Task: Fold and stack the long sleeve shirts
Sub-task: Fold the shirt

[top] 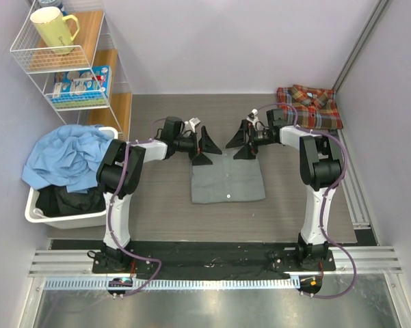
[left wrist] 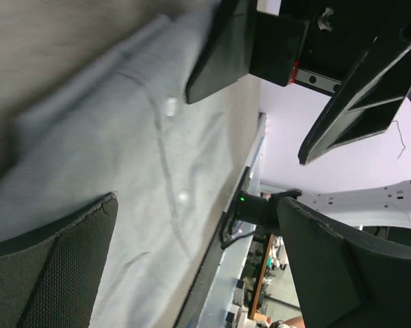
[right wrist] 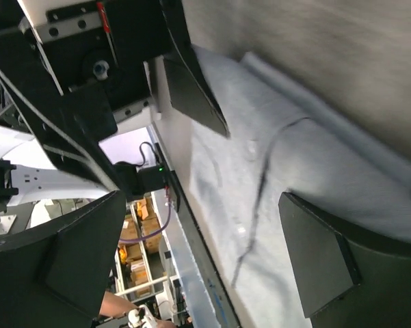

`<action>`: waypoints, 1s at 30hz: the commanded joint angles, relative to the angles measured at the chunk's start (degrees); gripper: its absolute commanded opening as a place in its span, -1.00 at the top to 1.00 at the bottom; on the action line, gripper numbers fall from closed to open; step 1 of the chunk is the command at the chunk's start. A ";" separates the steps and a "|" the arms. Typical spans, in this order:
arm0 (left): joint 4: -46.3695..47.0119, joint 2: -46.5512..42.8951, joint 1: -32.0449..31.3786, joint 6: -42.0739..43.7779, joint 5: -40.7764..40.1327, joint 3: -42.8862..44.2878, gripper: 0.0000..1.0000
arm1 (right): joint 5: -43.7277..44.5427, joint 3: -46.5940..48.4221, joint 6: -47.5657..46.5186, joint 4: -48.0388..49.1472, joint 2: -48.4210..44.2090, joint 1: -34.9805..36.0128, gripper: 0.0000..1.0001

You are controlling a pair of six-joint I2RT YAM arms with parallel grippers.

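Both the left gripper (top: 206,152) and right gripper (top: 239,146) hang spread and empty over the far edge of the folded grey shirt (top: 228,180) at mid-table, which looks light and limp, so pinch all layers at its far corners to carry it to the plaid shirt (top: 309,106).

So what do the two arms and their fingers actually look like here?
Both the left arm and right arm have white links with bulky black joints, and a purplish cable loops along each. The left gripper and right gripper are black, with broad wedge-shaped black fingers; one face shows a fine mesh texture. A small red mark sits by each finger rail.
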 commanded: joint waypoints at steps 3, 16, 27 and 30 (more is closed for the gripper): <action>-3.77 6.24 3.15 7.97 -0.73 2.99 -0.99 | 2.95 1.18 -4.80 1.34 7.81 -1.38 -0.99; -20.98 -13.67 0.16 29.66 5.86 -5.97 -1.00 | 8.13 25.69 -33.17 -30.99 6.33 2.31 -0.99; -29.78 -15.72 -9.49 38.39 9.99 -5.61 -1.00 | 2.15 -1.88 -42.96 -47.18 -12.22 2.84 -0.99; -30.14 -13.97 -11.35 38.58 9.55 -8.07 -0.99 | 2.24 -7.07 -44.28 -46.13 -11.35 2.06 -1.00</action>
